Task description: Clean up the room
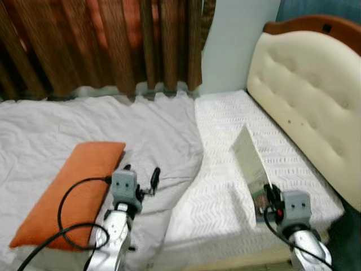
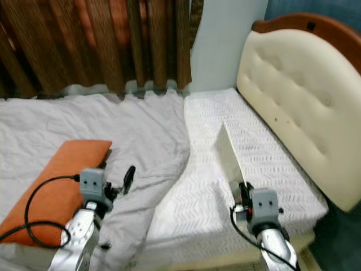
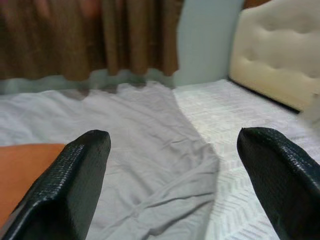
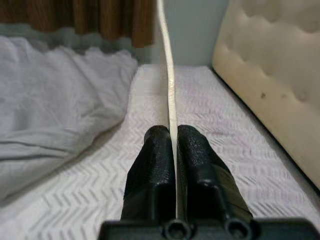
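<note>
Bed layout, foot edge to headboard

Pillow point(image 1: 70, 189) lies on the blanket point(image 1: 84, 127) at the mattress's point(image 1: 237, 192) left; headboard point(image 1: 307, 107) along its right edge, curtain point(image 1: 101, 42) behind.

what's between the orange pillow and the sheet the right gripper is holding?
In the left eye view, the rumpled grey blanket and then bare white mattress separate the orange pillow from the thin flat sheet pinched in the right gripper.
</note>
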Motion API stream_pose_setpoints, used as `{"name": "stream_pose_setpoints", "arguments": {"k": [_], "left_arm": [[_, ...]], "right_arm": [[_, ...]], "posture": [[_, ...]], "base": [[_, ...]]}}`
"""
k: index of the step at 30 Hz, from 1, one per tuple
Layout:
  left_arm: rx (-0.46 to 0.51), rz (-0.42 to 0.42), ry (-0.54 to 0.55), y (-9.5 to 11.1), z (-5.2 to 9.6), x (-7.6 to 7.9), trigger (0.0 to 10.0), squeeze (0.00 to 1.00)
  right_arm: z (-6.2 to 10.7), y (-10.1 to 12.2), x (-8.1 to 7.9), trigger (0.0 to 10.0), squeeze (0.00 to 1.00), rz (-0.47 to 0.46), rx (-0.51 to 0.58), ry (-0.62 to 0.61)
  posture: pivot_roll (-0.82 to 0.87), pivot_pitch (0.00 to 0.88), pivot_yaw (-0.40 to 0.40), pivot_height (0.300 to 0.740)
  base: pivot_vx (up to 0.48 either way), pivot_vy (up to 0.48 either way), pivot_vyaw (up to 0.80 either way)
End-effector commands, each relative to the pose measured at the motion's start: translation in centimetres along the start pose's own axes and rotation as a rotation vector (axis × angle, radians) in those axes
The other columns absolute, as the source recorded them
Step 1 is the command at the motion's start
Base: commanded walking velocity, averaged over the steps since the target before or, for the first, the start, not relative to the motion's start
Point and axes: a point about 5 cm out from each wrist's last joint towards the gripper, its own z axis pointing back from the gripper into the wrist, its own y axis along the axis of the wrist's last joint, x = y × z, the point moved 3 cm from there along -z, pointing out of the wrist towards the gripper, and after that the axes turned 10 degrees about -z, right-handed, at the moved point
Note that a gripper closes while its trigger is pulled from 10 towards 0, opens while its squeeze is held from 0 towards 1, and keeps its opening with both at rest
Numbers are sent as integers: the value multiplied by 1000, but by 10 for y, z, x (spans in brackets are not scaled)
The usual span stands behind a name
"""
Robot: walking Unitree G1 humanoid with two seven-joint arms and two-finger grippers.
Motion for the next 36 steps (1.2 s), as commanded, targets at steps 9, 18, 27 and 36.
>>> {"name": "stream_pose_setpoints", "arguments": {"k": [9,18,27,36], "left_arm": [[0,-15,16,1,-1,0,10000,0],[-6,-5,31,0,1,1,10000,0],[-59,-55,45,-8,1,-1,10000,0],[-27,-23,40,-2,-1,-1,10000,0]], "right_arm": [[-5,1,-5,0,0,-8,-8,47],[-7,-2,-7,0,0,-8,-26,72],[-13,-2,-12,0,0,-24,-38,103],[-29,2,-28,0,0,-87,-51,160]], "posture": [[-42,0,-19,740],[-36,0,-25,740],[-31,0,-30,740],[-24,1,-29,740]], "base": [[337,-339,0],[342,-333,0],[303,-189,0],[250,0,0]]}}
